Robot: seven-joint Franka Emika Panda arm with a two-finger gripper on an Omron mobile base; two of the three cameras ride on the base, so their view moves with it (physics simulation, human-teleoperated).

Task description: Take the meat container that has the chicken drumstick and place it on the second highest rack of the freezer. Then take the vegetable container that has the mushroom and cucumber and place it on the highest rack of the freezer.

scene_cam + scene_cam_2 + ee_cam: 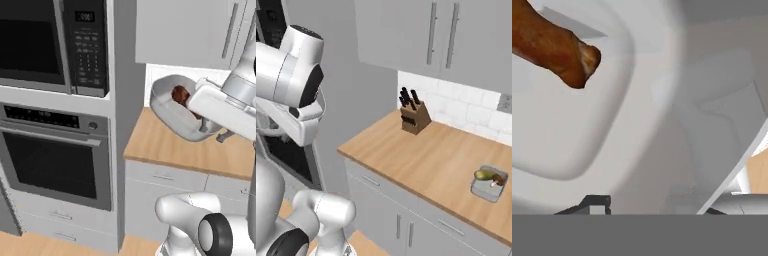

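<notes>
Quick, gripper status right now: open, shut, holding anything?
Gripper: shut on the meat container, lifted above the counter, tilted, with the chicken drumstick inside.

Knife block [415, 116] on counter [421, 160] — cucumber [486, 175] in tray [487, 189].

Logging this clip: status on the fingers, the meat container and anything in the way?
Fingers shut on meat container, lifted and tilted above the counter. Chicken drumstick inside. Vegetable container waits on counter. Oven tower close alongside.
</notes>
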